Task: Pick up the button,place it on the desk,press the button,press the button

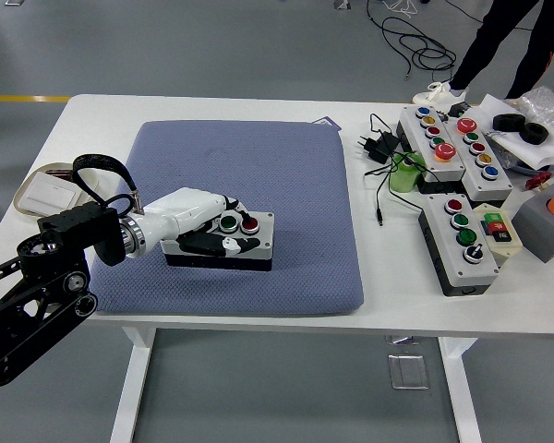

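Note:
A small grey button box [249, 242] with a black base lies on the blue-grey pad [286, 185], near the pad's front left. It carries a green button [228, 222] and a red button [249, 223] side by side. My left hand [223, 231] comes in from the left and rests over the box's left half. Its white back covers the box's left end. Its black fingers [212, 245] curl along the front side of the box, and a black fingertip lies close to the red button. The right arm is out of view.
To the right of the pad stand several larger button boxes [457, 245], a black power adapter [377, 146] with cable and a green object [404, 175]. A white tray [44, 192] sits at the table's left edge. A person's legs show at the top right.

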Controlling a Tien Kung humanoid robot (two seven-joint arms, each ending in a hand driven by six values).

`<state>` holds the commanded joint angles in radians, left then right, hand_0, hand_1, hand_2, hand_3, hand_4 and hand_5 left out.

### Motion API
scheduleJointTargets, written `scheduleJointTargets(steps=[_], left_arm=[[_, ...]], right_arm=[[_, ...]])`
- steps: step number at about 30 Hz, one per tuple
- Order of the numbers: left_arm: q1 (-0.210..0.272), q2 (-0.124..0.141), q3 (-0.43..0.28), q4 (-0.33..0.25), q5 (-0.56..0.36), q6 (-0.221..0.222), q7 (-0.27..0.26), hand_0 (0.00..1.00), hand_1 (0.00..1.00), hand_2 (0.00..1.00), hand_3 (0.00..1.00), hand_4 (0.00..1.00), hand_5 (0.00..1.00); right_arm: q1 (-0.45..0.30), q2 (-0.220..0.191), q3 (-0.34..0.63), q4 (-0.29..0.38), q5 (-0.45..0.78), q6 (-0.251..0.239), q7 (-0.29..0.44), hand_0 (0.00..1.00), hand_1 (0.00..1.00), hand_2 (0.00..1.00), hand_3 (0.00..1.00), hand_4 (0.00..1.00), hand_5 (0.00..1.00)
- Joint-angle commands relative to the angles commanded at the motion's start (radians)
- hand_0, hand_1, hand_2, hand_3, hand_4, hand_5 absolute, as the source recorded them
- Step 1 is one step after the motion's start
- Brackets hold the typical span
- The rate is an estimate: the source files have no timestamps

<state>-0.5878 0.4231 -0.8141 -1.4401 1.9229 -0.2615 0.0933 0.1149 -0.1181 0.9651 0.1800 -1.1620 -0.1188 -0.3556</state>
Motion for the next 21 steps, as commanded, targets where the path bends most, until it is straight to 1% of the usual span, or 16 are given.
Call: scheduleJointTargets(steps=[6,15,19,21], left_arm=[[0.002,-0.003,0.021,0.015,-0.008,0.001,-0.008,0.015,0.002,0.048,0.772,0.777,0.998],[0.0,-0.006,0.026,0.041,-0.004,-0.004,-0.005,0.015,0.002,0.048,0.772,0.776,0.998],[0.002,-0.004,0.012,0.032,-0.014,0.007,-0.01,0.015,0.002,0.05,0.772,0.776,0.998],[0.008,-0.001,-0.018,0.009,-0.023,0.036,-0.016,0.015,0.002,0.05,0.772,0.776,0.998]], right_arm=[[-0.002,-0.001,-0.005,0.0,0.007,-0.001,0.002,0.629,0.556,0.632,0.57,0.308,0.267],[-0.002,-0.002,-0.01,0.0,0.014,-0.001,0.003,0.629,0.556,0.632,0.571,0.308,0.267],[-0.002,-0.001,-0.01,0.0,0.013,-0.001,0.002,0.629,0.556,0.632,0.571,0.308,0.267],[-0.002,-0.002,-0.011,0.0,0.014,0.0,0.002,0.629,0.556,0.632,0.571,0.308,0.267]])
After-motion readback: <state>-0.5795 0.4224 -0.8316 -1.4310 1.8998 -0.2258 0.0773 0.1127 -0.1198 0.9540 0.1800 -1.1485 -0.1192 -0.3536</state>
